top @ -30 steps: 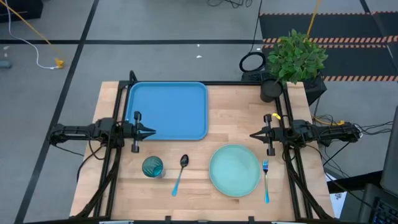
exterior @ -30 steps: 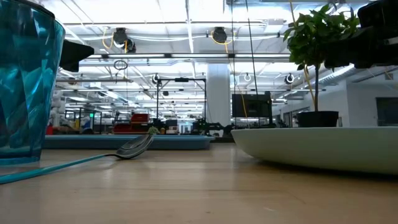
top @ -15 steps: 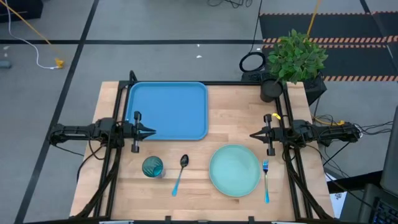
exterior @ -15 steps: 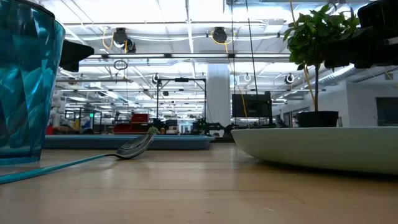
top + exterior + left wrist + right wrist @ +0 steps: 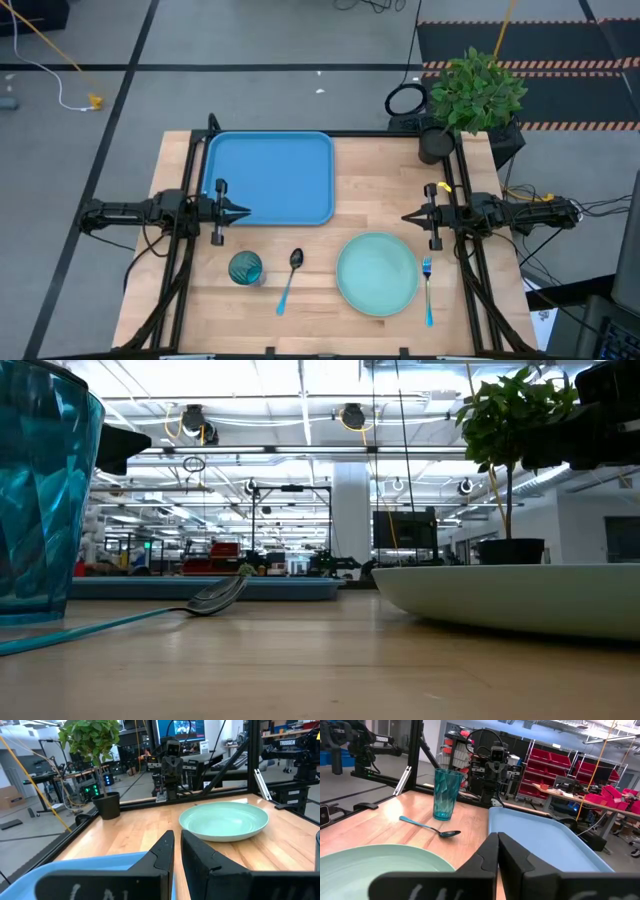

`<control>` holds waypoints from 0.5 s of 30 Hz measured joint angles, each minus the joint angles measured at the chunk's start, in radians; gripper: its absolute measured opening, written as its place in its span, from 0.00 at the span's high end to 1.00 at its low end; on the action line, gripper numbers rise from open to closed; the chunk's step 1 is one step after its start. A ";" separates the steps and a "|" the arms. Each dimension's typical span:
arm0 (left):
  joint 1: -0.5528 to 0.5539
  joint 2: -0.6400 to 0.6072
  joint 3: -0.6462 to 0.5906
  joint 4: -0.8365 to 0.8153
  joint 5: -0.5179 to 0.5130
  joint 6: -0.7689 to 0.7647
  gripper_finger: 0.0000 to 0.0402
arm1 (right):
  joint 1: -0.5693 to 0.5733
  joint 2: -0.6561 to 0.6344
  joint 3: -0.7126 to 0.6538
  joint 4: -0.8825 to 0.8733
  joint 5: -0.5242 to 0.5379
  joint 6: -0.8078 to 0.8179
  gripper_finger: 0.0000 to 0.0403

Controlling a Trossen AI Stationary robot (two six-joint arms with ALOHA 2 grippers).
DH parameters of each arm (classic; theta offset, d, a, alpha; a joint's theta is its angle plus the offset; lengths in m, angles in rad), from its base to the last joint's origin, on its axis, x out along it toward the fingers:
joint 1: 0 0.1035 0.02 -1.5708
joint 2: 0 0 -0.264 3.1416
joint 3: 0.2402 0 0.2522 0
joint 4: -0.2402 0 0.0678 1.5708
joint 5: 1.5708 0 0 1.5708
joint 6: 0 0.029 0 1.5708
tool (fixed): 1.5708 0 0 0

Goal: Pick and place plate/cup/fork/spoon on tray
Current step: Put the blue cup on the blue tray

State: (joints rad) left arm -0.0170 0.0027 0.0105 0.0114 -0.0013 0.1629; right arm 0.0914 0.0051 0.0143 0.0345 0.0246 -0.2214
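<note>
The blue tray (image 5: 270, 178) lies at the table's far left. The mint-green plate (image 5: 377, 274) lies near the front right, with the blue-handled fork (image 5: 427, 290) to its right. The teal cup (image 5: 245, 268) stands upright at the front left. The spoon (image 5: 289, 278) lies between cup and plate, bowl toward the tray. My left gripper (image 5: 245, 211) is shut and empty at the tray's near left corner. My right gripper (image 5: 407, 216) is shut and empty above the table, just beyond the plate's far edge.
A potted plant (image 5: 470, 95) stands at the table's far right corner. A black frame runs along the table's edges. Bare wood (image 5: 375, 185) lies between the tray and the right arm.
</note>
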 joint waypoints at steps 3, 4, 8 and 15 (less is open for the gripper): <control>0.000 0.000 0.000 0.000 0.000 -0.012 0.91 | 0.000 0.000 0.000 0.000 0.000 0.000 1.00; 0.000 0.000 0.000 0.000 0.000 -0.012 0.91 | 0.000 0.000 0.000 0.000 0.000 0.000 1.00; 0.000 0.000 0.000 0.000 0.000 -0.008 0.91 | 0.000 0.000 0.000 0.000 0.000 0.000 1.00; 0.000 0.000 0.000 0.000 0.000 -0.009 0.91 | 0.000 0.000 0.000 0.000 0.000 0.000 1.00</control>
State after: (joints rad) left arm -0.0171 0.0029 0.0107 0.0114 -0.0013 0.1535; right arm 0.0914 0.0049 0.0143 0.0345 0.0246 -0.2215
